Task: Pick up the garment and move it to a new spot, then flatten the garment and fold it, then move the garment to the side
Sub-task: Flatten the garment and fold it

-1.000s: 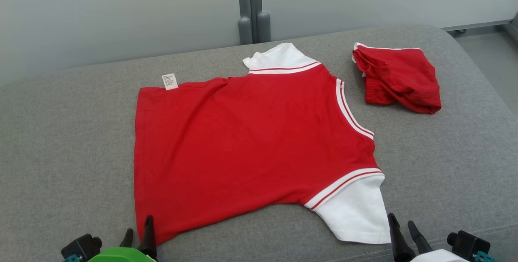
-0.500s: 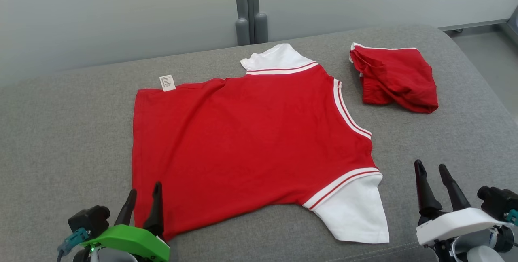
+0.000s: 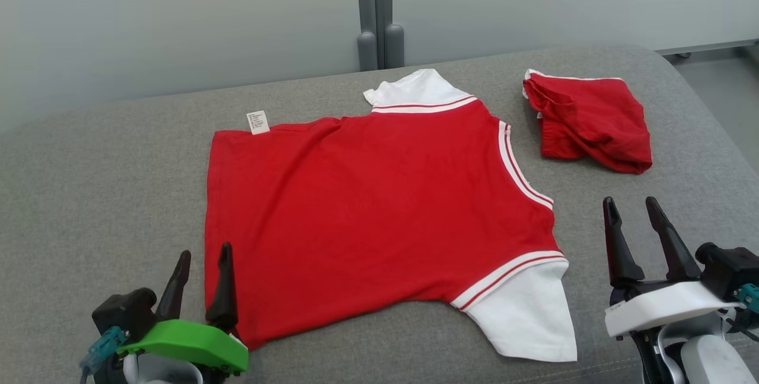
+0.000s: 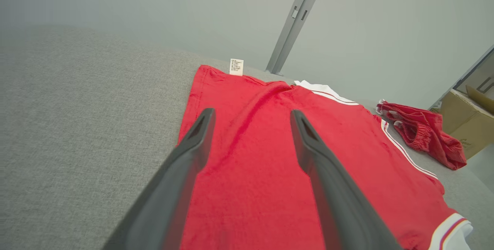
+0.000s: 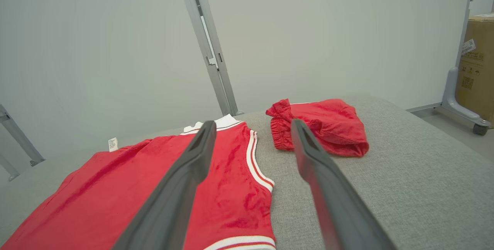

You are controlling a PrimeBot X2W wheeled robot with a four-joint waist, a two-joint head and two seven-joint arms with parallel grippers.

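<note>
Shirt flat on grey cushion, red w/ white sleeves.

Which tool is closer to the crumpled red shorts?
Right. The right tool is open on the robot's side of the red shorts, not touching them. The left tool is far across the grey cushion, at the red shirt's near left corner.

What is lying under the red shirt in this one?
The shirt lies flat on the grey cushion, which shows all round it. No bulge suggests anything beneath, but the fabric covers that patch, so it cannot be checked.
</note>
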